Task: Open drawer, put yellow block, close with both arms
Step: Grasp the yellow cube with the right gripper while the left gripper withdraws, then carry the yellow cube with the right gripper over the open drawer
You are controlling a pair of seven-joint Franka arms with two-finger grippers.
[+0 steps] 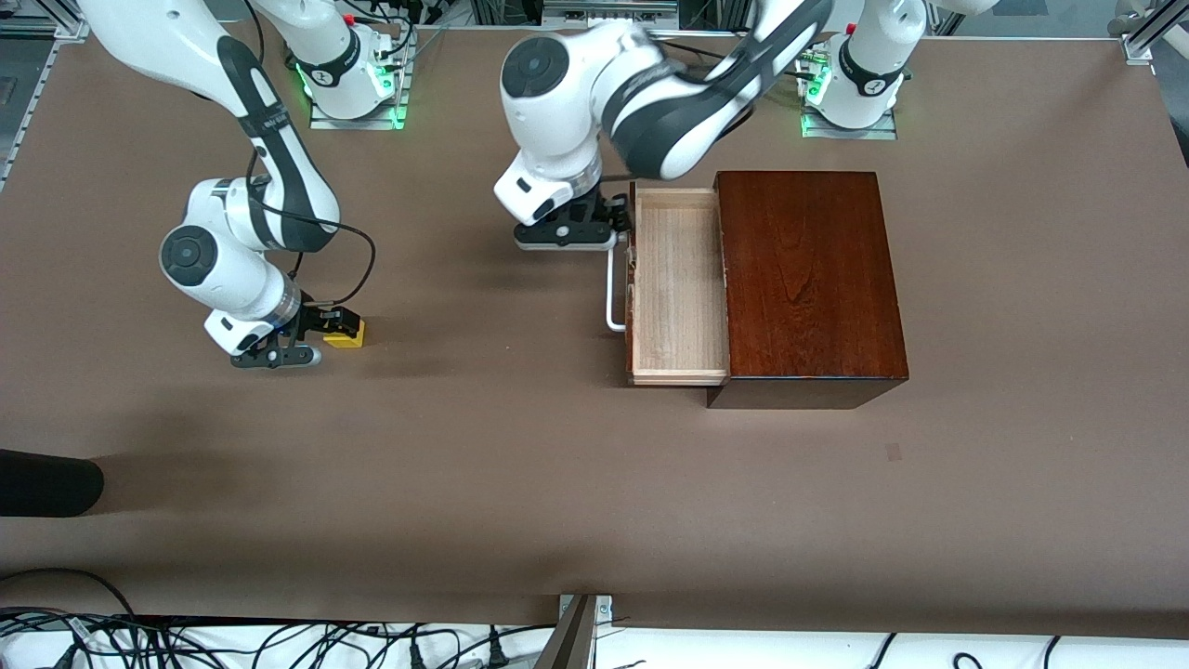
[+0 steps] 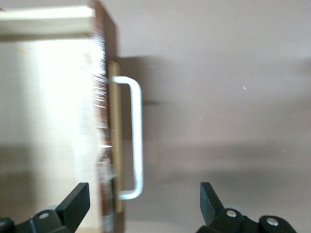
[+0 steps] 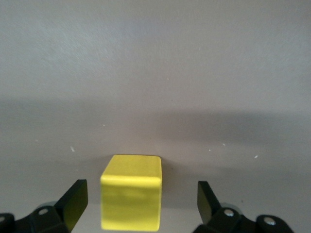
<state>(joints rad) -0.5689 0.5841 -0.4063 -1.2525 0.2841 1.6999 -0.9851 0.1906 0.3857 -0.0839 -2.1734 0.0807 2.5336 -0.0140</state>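
Two black grippers stand spread: the right gripper (image 1: 327,336) straddles the small yellow block (image 1: 345,334) on the brown table (image 1: 520,465), while the left gripper (image 1: 594,226) hovers at the pulled-out pale wooden drawer (image 1: 676,279), the block at its nine o'clock.

Front view: high, facing both bases, whole worktop (image 1: 464,483). Wrist views: close, downward; left shares drawer (image 2: 58,126), right shares yellow block (image 3: 131,196).

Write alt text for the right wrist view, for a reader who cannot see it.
A small yellow block sits on the brown table, between the open fingers of the right gripper, which do not touch it. Nothing else is in view.
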